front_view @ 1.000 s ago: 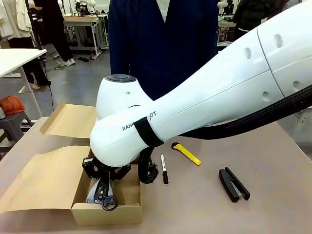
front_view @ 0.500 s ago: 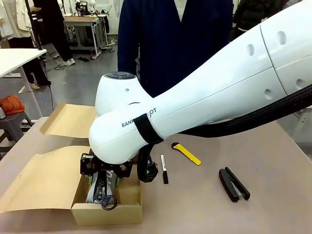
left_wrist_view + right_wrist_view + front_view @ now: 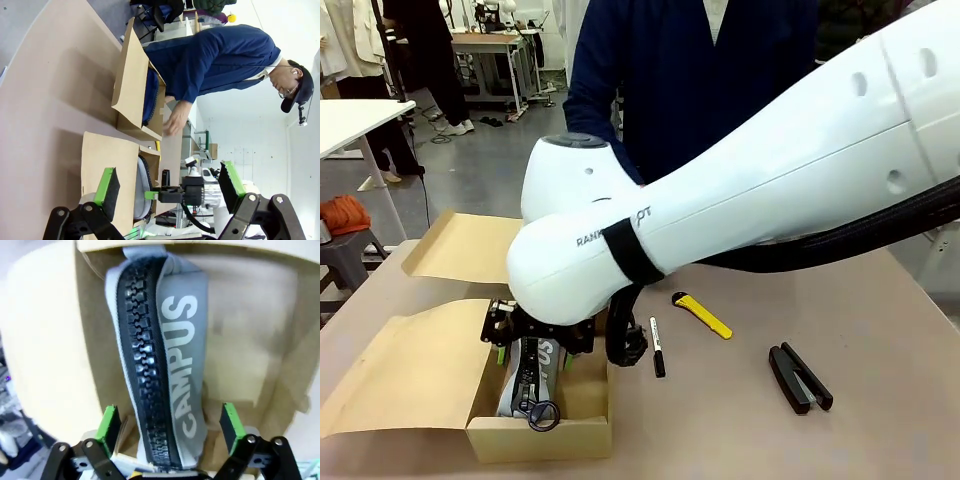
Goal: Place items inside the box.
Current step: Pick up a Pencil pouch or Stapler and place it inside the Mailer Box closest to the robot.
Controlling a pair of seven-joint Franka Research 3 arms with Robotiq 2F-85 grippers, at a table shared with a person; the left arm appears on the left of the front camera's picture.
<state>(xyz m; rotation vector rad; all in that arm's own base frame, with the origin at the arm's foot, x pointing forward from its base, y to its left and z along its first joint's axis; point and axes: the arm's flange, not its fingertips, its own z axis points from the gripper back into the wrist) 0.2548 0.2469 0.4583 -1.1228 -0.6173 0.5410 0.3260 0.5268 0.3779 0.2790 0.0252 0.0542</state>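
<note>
Right gripper (image 3: 534,355) now lifted off grey pouch (image 3: 525,385), jaws spread wide, pouch lying released in box (image 3: 540,438) at near left, left gripper (image 3: 170,184) likewise spread, person (image 3: 700,90) leaning closer than before

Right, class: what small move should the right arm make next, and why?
Probably lift the right pincer straight up out of the box: its pads stand open either side of the grey zip pouch, which already lies inside, while the black marker pen waits on the table.
</note>
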